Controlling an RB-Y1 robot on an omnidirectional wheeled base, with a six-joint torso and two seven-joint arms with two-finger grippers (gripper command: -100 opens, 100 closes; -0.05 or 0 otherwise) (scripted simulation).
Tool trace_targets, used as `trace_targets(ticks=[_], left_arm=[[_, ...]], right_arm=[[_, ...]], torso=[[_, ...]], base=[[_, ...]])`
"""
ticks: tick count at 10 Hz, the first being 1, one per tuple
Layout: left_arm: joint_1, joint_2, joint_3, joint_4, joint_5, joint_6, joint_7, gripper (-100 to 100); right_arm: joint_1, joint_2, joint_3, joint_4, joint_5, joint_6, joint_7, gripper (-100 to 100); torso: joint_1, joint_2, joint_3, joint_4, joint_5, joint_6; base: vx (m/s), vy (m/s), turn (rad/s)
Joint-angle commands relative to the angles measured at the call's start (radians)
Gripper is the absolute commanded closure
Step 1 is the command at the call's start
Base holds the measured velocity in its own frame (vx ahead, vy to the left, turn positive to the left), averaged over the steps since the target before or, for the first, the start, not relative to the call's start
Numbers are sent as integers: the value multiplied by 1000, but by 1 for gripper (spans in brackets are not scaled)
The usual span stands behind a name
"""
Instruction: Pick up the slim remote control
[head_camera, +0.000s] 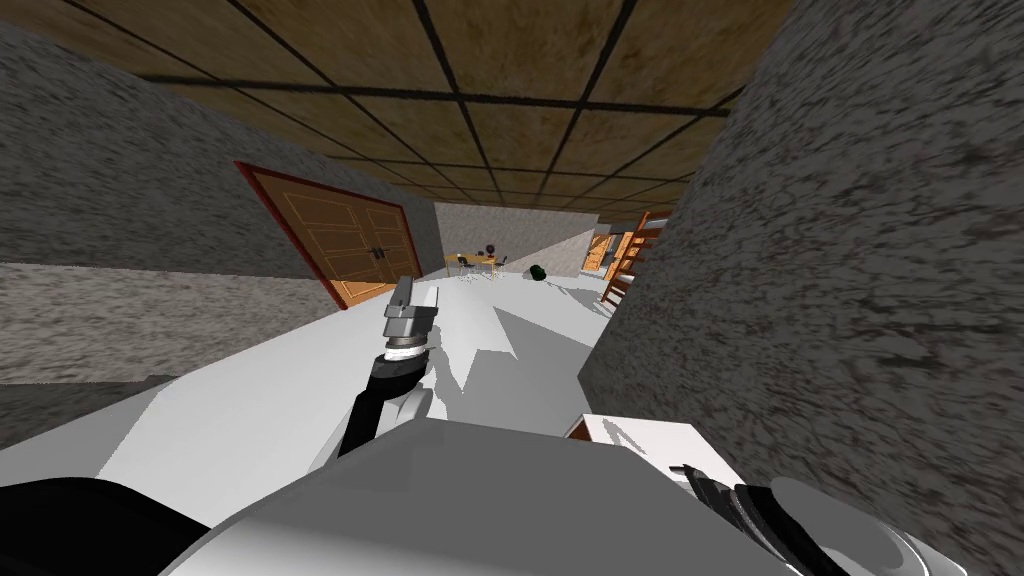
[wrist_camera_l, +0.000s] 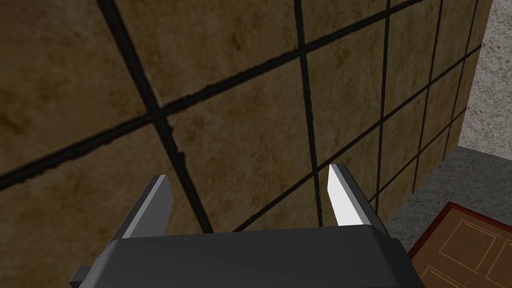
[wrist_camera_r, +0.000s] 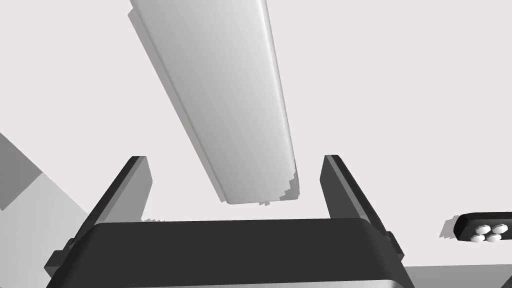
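**Open claw poised over slim remote on white tabletop**

The right gripper (wrist_camera_r: 236, 157) hangs just above a white tabletop (wrist_camera_r: 400, 100), its two blade fingers (wrist_camera_r: 137, 185) spread wide apart and closed on nothing. The slim remote control (wrist_camera_r: 225, 100), drawn as a plain, long, light grey bar, lies flat on that top. Its near end sits between the fingers, clear of both, and its length runs away from the claw toward about 11 o'clock. A small dark object with four white studs (wrist_camera_r: 482, 227) rests on the same top outside the gripper, at about 3 o'clock from it and well apart from the remote.

Seen from the head, the right arm (head_camera: 735, 500) reaches down at 5 o'clock to the corner of the tabletop (head_camera: 650, 440), which sits hard against a rough grey wall (head_camera: 850, 250).

The left gripper (head_camera: 408, 295) is raised at 12 o'clock from the chest, away from the table. Its own camera shows its fingers (wrist_camera_l: 342, 195) apart and empty before a brown tiled surface with dark joints (wrist_camera_l: 240, 125).

A brown panelled double door in a red frame (head_camera: 345, 240) stands at 10 o'clock from the left gripper. A wooden ladder-like frame (head_camera: 630, 255) shows at 2 o'clock, and a small table with dark chairs (head_camera: 482, 262) stands far off at 1 o'clock.
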Motion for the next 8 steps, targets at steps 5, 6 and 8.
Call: trace_targets(ticks=[5,6,8], left_arm=[[0,0,0,0,0,0,0,0],[0,0,0,0,0,0,0,0],[0,0,0,0,0,0,0,0]], right_arm=[[36,-40,68,7,35,26,2,-100],[35,-39,68,9,35,25,4,0],[40,17,78,44,44,55,15,-100]], torso=[[1,1,1,0,0,0],[2,3,2,1,0,0],[2,4,3,1,0,0]], base=[[45,-22,95],[0,0,0],[-1,-26,89]])
